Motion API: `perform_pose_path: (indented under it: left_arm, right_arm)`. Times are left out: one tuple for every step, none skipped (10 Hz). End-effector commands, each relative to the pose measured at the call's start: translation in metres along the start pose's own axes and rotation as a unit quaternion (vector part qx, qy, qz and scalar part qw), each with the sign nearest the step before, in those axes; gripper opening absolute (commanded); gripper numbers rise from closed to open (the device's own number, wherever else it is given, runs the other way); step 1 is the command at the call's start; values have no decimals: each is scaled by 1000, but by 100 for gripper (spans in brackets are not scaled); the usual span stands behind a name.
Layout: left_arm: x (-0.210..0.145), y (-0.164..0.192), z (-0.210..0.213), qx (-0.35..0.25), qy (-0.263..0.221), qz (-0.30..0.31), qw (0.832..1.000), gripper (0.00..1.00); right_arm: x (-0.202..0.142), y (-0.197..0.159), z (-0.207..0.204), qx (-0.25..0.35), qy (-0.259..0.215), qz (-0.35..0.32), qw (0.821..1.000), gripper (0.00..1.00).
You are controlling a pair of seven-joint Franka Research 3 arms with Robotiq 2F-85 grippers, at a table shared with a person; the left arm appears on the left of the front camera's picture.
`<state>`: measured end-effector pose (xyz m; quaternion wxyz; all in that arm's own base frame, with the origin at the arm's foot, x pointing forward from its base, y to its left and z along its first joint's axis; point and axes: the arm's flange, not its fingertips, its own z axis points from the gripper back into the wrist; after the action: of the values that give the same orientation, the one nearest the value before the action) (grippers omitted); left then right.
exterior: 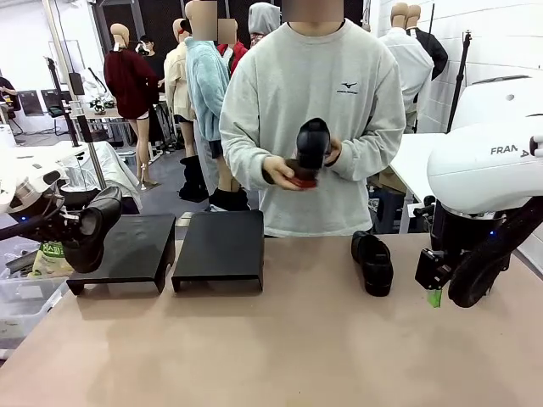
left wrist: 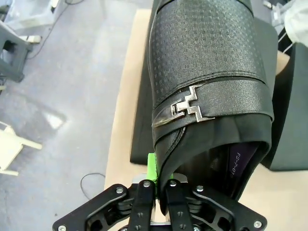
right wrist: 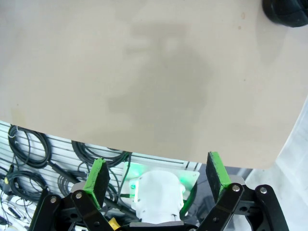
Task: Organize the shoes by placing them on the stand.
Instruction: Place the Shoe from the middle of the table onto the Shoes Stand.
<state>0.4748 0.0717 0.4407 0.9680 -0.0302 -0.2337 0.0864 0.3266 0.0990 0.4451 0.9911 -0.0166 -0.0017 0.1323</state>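
My left gripper (exterior: 73, 222) is shut on the heel rim of a black shoe (exterior: 95, 227) and holds it in the air at the left end of the left black stand (exterior: 134, 248). In the left wrist view, the shoe (left wrist: 207, 72) with its silver buckle hangs over that stand (left wrist: 141, 130), the gripper (left wrist: 157, 186) clamped on its collar. A second shoe (exterior: 373, 263) lies on the table right of the right stand (exterior: 221, 246). The person holds a third shoe (exterior: 311, 148) in both hands at chest height. My right gripper (exterior: 433, 287) hangs open above the table's right side, its pads (right wrist: 97, 179) wide apart; the lying shoe (right wrist: 288, 12) shows in a corner.
The two stands sit side by side at the table's far left. The tan table (exterior: 280, 348) is bare in front of them. Clear bins (exterior: 25, 292) stand off the table's left edge. Cables (right wrist: 29, 159) hang below the table edge under the right gripper.
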Motion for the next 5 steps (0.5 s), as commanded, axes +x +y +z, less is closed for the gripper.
perform_pose_path:
  left_arm:
    - [17, 8, -4, -30, -8, -2, 1000, 0]
    - [21, 11, -13, -24, 8, 1, 1000, 0]
    - [22, 13, -19, -23, 16, 1, 1000, 0]
    - [26, 15, -26, -31, 26, -1, 999, 0]
    - [29, 18, -33, -30, 33, -1, 999, 0]
  right_arm:
    - [-2, 3, 0, 4, 4, -8, 1000, 100]
    - [-2, 3, 0, 4, 4, -8, 1000, 100]
    - [-2, 3, 0, 4, 4, -8, 1000, 100]
    - [-2, 3, 0, 4, 4, -8, 1000, 100]
    - [-2, 3, 0, 4, 4, -8, 1000, 100]
